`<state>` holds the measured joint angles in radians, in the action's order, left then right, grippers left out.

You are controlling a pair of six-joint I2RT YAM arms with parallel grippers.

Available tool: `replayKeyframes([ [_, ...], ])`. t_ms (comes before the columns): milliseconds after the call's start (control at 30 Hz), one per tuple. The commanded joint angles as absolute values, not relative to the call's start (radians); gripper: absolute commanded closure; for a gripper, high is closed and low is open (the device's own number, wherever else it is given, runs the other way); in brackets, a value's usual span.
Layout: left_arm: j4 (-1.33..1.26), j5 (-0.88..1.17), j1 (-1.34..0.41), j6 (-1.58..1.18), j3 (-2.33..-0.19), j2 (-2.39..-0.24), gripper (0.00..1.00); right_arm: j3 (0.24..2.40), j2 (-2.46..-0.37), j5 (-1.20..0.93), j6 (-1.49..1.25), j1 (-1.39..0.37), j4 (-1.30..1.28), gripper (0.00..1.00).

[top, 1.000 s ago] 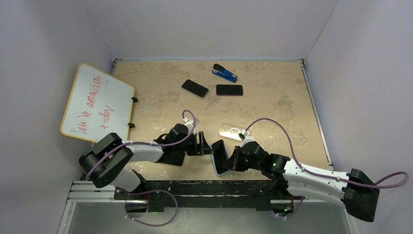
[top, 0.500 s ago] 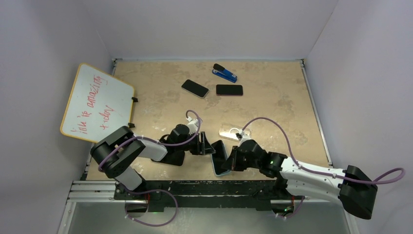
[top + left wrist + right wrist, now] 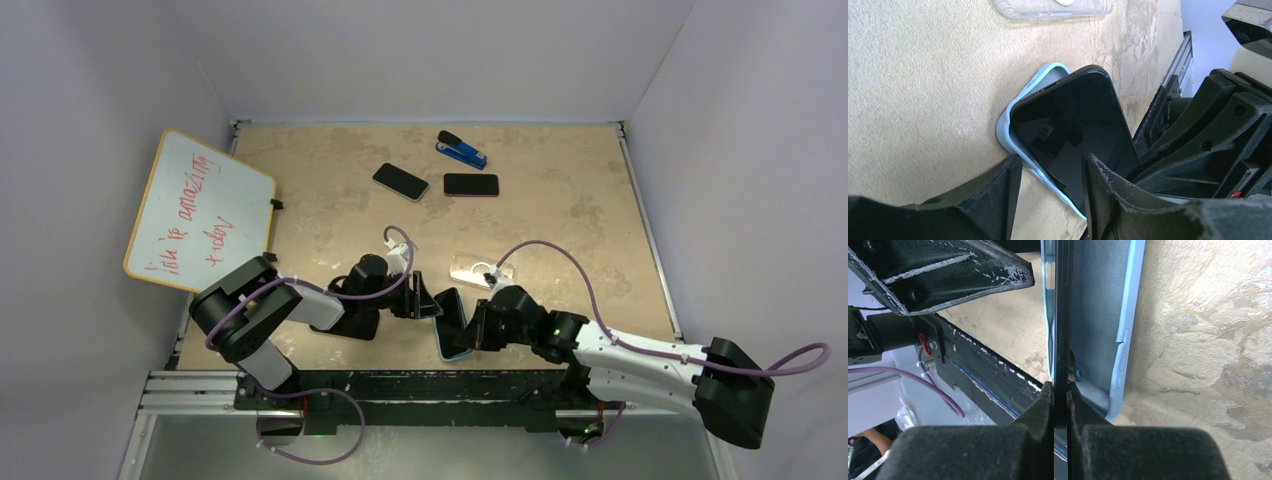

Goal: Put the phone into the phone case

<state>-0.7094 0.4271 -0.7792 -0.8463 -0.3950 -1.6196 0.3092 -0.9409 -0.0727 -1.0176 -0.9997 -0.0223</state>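
Right jaws pinch the phone (image 3: 1073, 130) edge; left jaws straddle the case (image 3: 1004, 132), grip unclear.

- top view: bright, even light from overhead. the tan surface (image 3: 570, 220) is evenly lit, and the arms throw only short, soft shadows. the frame is sharp throughout, and dimmer at 6 o'clock.
- the whiteboard (image 3: 200, 210) at 9 o'clock is bright, yet its red writing is not washed out.
- left wrist view: the glossy screen of the phone (image 3: 1073, 130) mirrors pale shapes. the left claw (image 3: 1050, 182) at 6 o'clock is dark and soft-focused. the background at 2 o'clock looks washed out.
- right wrist view: the right claw (image 3: 1060, 392) at 6 o'clock is blurred by closeness. the surface at 3 o'clock is crisp. the rim of the case (image 3: 1128, 315) catches light.
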Motion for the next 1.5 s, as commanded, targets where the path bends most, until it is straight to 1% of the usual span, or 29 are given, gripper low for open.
replayKeyframes([
  [0,-0.734,0.474,-0.796,-0.791,-0.417,-1.604,0.51,0.276,-0.998,-0.093,-0.974,-1.012,-0.143,1.0],
  [67,-0.743,0.492,-0.796,-0.789,-0.422,-1.605,0.5,0.295,-0.987,-0.067,-0.966,-1.012,-0.176,1.0],
  [167,-0.772,0.526,-0.796,-0.798,-0.43,-1.613,0.49,0.304,-0.97,-0.057,-0.965,-1.011,-0.186,0.95],
  [200,-0.77,0.529,-0.797,-0.799,-0.435,-1.614,0.49,0.306,-0.97,-0.057,-0.967,-1.01,-0.191,0.93],
  [267,-0.752,0.524,-0.798,-0.795,-0.44,-1.609,0.49,0.322,-0.968,-0.042,-0.969,-1.01,-0.227,0.83],
  [400,-0.701,0.49,-0.797,-0.778,-0.433,-1.587,0.49,0.382,-0.927,0.02,-0.972,-1.011,-0.336,0.68],
  [467,-0.689,0.476,-0.798,-0.776,-0.429,-1.575,0.49,0.409,-0.897,0.053,-0.975,-1.011,-0.382,0.63],
  [567,-0.665,0.464,-0.798,-0.778,-0.428,-1.557,0.49,0.436,-0.87,0.092,-0.979,-1.011,-0.438,0.58],
  [833,-0.636,0.434,-0.799,-0.793,-0.434,-1.549,0.49,0.521,-0.887,0.221,-0.942,-1.01,-0.529,0.58],
  [1000,-0.654,0.423,-0.813,-0.809,-0.447,-1.585,0.5,0.565,-0.946,0.272,-0.884,-0.992,-0.484,0.59],
  [1200,-0.683,0.406,-0.839,-0.831,-0.458,-1.639,0.5,0.603,-1.052,0.268,-0.829,-0.943,-0.407,0.6],
  [1333,-0.692,0.401,-0.844,-0.833,-0.459,-1.654,0.52,0.604,-1.104,0.249,-0.807,-0.923,-0.352,0.64],
  [1467,-0.692,0.398,-0.847,-0.829,-0.462,-1.662,0.55,0.592,-1.14,0.222,-0.794,-0.918,-0.293,0.68],
])
